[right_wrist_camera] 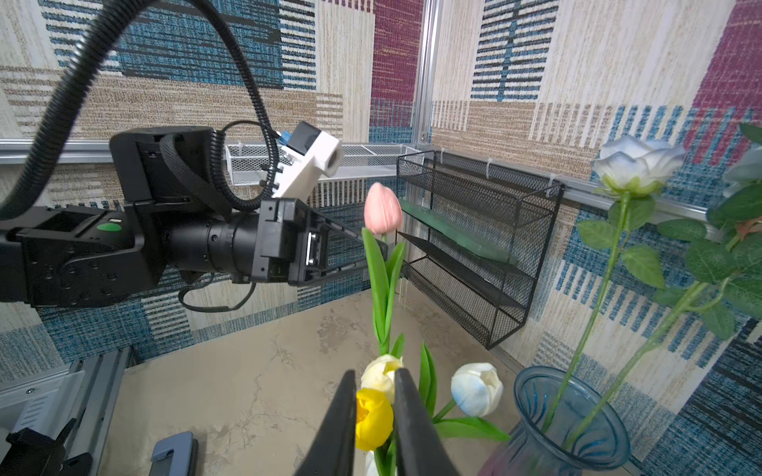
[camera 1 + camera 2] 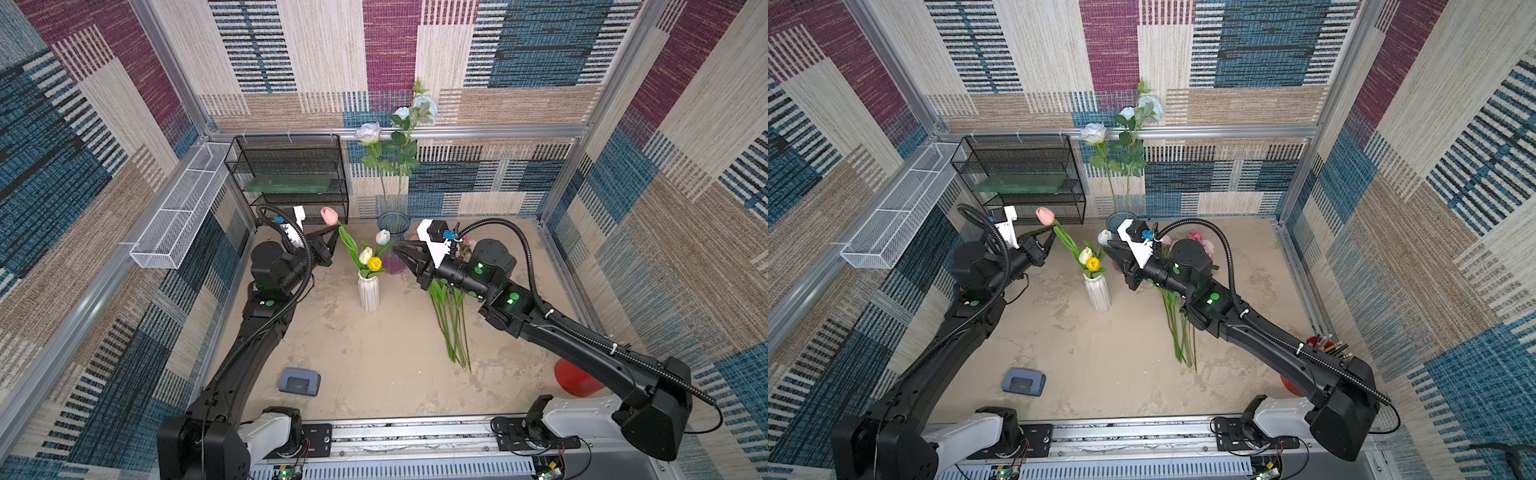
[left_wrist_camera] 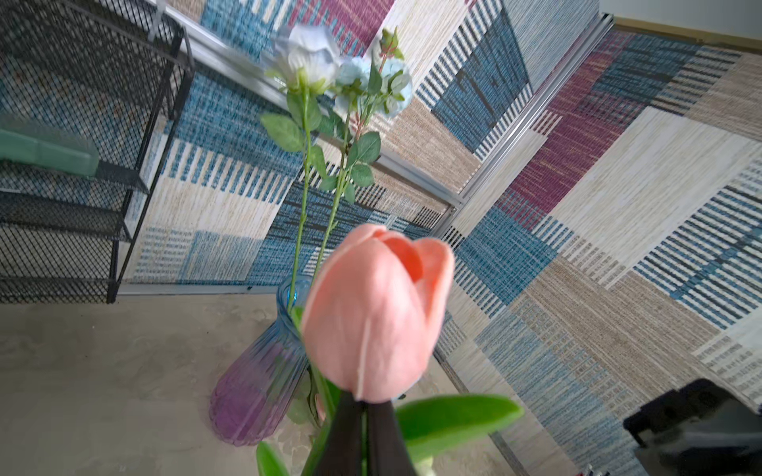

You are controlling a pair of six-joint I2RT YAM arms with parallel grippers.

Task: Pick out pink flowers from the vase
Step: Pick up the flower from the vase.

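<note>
— Around us, carpet walls (image 2: 540, 50) in patchwork and a mottled beige tabletop (image 2: 374, 353). Where is our salmon-pink tulip (image 3: 373, 313)?
— Standing in the white ribbed vase (image 2: 369, 293). Our left wrist view shows the left gripper (image 3: 365, 402) pinched on its stem under the bloom.
— Our right gripper (image 1: 375, 373)?
— Narrowly parted beside the yellow tulip (image 1: 371, 420), holding nothing. A top view shows pink flowers (image 2: 1195, 237) lying behind that arm.
</note>
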